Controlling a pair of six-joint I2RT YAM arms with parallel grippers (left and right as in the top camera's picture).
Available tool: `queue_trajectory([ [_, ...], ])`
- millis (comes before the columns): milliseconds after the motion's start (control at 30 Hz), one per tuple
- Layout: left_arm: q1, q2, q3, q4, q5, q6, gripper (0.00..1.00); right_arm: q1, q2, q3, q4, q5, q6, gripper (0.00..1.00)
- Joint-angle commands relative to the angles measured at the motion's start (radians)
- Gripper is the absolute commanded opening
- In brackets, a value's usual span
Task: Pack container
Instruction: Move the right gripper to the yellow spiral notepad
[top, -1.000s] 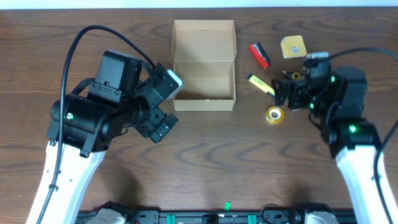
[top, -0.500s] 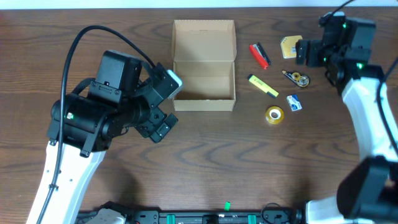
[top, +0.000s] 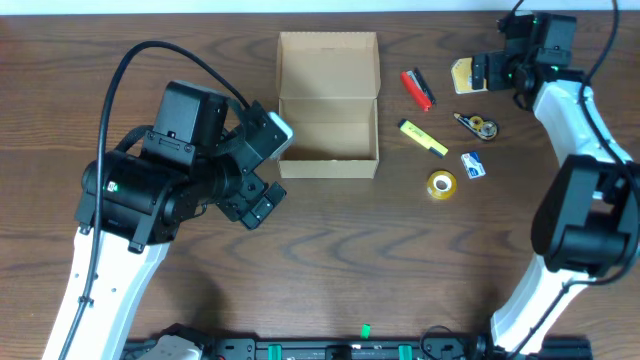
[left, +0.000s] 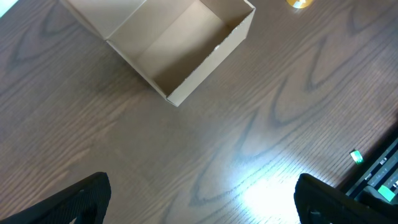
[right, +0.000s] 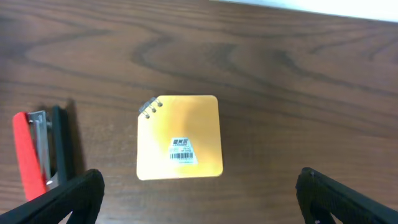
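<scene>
Now the right gripper (right: 199, 203), fingers spread wide and holding nothing, is hovering over the yellow notepad (right: 180, 137) at the far right, having swung there from nearer the tape roll (top: 440, 183) within the last second. The left gripper (left: 199, 205), equally wide and empty, is waiting unmoved just near-left of the container (top: 328, 125), which is sitting open and empty at the far middle. Packing is probably beginning with the notepad.
</scene>
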Motion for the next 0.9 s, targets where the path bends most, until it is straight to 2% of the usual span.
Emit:
queue_trajectory([
  [0,0.000,-0.002,0.030,-0.003,-0.003,0.010,0.95,0.000,0.050,0.051,0.000,-0.012,-0.018,0.99],
  [867,0.000,-0.002,0.030,-0.003,-0.003,0.010,0.95,0.013,0.214,0.058,0.173,-0.106,-0.024,0.99],
])
